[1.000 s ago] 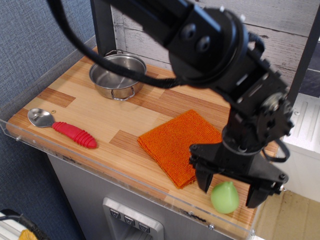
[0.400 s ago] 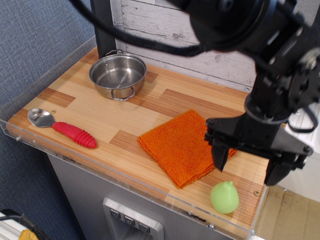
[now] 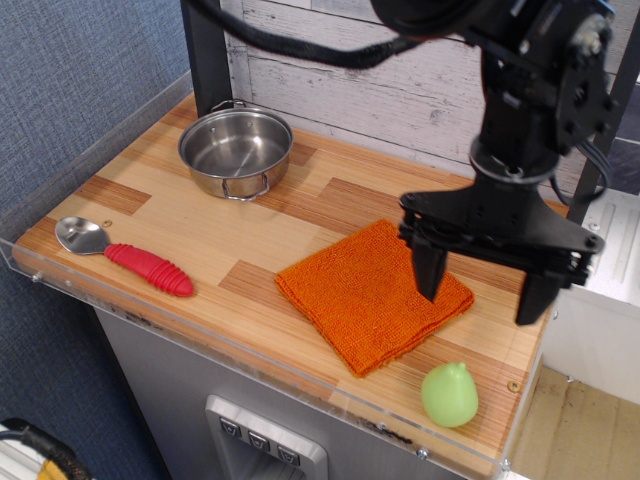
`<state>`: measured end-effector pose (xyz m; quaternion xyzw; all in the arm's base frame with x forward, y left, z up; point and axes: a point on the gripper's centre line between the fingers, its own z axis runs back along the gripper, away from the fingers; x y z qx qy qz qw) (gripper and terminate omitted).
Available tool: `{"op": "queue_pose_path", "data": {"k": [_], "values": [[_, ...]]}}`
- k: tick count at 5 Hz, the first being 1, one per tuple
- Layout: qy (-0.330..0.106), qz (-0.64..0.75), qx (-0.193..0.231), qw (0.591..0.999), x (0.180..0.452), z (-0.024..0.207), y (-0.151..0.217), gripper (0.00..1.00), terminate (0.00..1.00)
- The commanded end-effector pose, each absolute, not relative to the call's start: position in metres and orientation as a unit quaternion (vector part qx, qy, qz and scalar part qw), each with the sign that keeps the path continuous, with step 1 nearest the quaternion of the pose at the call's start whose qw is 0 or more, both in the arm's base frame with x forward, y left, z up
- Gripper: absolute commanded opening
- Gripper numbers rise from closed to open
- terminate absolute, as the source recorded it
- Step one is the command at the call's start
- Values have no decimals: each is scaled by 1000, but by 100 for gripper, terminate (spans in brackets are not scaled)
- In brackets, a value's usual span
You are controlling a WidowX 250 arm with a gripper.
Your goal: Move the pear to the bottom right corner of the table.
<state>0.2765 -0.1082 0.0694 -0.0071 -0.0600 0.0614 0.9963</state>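
So at that point my gripper (image 3: 482, 285) was hanging in the air above the right side of the table (image 3: 200, 235), fingers spread wide apart with nothing between them. 1 finger (image 3: 431, 272) was over the right edge of the orange cloth (image 3: 368, 293), the other one (image 3: 533, 294) out past it toward the table's right edge.

The pear (image 3: 450, 394) sat on the wood down in the near right corner, upright-ish with its little tip pointing up, just beside the clear rim and just off the cloth's near corner. It was below my fingers and not touching them.

Rest of the table: 1 steel pot (image 3: 236, 151) at the far left, and 1 spoon with a red handle (image 3: 124, 255) lying along the near left edge, well apart from the pear.
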Motion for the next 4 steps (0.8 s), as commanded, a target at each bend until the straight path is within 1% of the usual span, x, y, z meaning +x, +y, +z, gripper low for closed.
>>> {"op": "queue_pose_path", "data": {"k": [1, 2, 3, 4], "values": [[-46, 81, -37, 995, 266, 71, -57, 100, 0], [-37, 120, -36, 991, 247, 67, -30, 100, 0], [-30, 154, -23, 987, 228, 63, -7, 100, 0], [-27, 175, -3, 984, 219, 64, 14, 100, 0]]}}
